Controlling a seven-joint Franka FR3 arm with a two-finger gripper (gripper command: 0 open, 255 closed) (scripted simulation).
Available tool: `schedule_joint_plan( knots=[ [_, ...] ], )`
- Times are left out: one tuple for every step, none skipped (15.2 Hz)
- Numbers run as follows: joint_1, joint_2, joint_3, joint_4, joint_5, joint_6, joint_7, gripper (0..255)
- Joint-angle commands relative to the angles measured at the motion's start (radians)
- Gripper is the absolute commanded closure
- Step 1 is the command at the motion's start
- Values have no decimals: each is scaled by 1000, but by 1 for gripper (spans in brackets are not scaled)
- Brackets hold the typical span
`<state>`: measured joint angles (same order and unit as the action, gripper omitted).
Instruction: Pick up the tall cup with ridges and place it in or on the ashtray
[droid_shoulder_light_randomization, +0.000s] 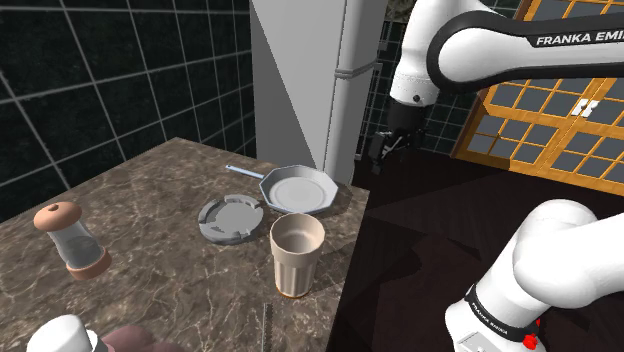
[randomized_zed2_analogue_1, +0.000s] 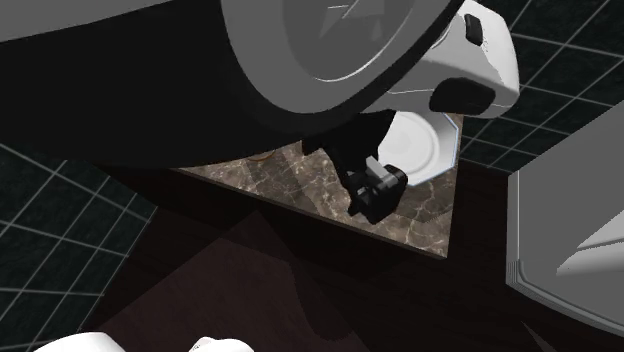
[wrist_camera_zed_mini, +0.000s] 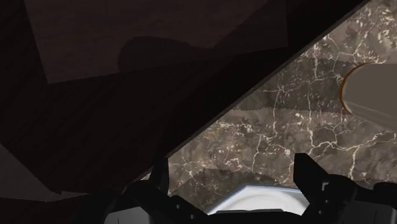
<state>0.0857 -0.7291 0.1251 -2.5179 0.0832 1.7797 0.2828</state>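
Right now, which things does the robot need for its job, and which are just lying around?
Needed: the tall beige ridged cup, the grey ashtray, the open gripper.
Just lying about: the grey pan, the brown-topped grinder.

1. The tall cup (droid_shoulder_light_randomization: 297, 255) is pale beige with fine vertical ridges down its sides. It stands upright with its mouth open. It sits on the dark marbled counter (droid_shoulder_light_randomization: 170, 270), close to the counter's edge at the shoulder view's right.
2. In the wrist view, a beige curved shape with a brownish rim is probably this same cup (wrist_camera_zed_mini: 372, 95).
3. The ashtray (droid_shoulder_light_randomization: 237, 219) is grey, round and shallow with a notched rim. It lies flat just beside the cup, farther back and to the left. Whether they touch is unclear.
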Motion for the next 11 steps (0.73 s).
schedule_joint_plan(
  knots=[
    [22, 25, 36, -1, 31, 36, 34, 0],
    [33, 39, 55, -2, 45, 56, 51, 0],
    [43, 54, 73, -2, 59, 75, 67, 0],
    [53, 71, 92, -1, 72, 96, 83, 0],
    [63, 88, 110, 2, 84, 116, 100, 0],
    [72, 107, 129, 5, 95, 136, 116, 0],
    [81, 126, 147, 10, 106, 157, 132, 0],
    [89, 147, 166, 15, 116, 177, 148, 0],
    [96, 168, 185, 22, 125, 198, 165, 0],
    [103, 191, 204, 30, 132, 218, 181, 0],
    [110, 214, 223, 39, 139, 238, 198, 0]
  ],
)
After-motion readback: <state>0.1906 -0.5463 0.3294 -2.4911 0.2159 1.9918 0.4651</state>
